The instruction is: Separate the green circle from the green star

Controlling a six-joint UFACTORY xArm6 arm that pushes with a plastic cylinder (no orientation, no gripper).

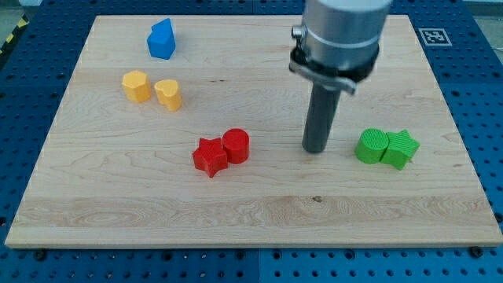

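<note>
The green circle [370,146] lies at the view's right on the wooden board [251,228], touching the green star [401,148] on its right side. My tip [315,148] rests on the board a short way left of the green circle, with a small gap between them. The dark rod rises from the tip to the grey arm at the view's top.
A red star [210,156] and a red circle [236,145] touch each other left of my tip. Two yellow blocks [136,86] [168,93] sit at the upper left, with a blue block [162,39] above them. The board's right edge is near the green star.
</note>
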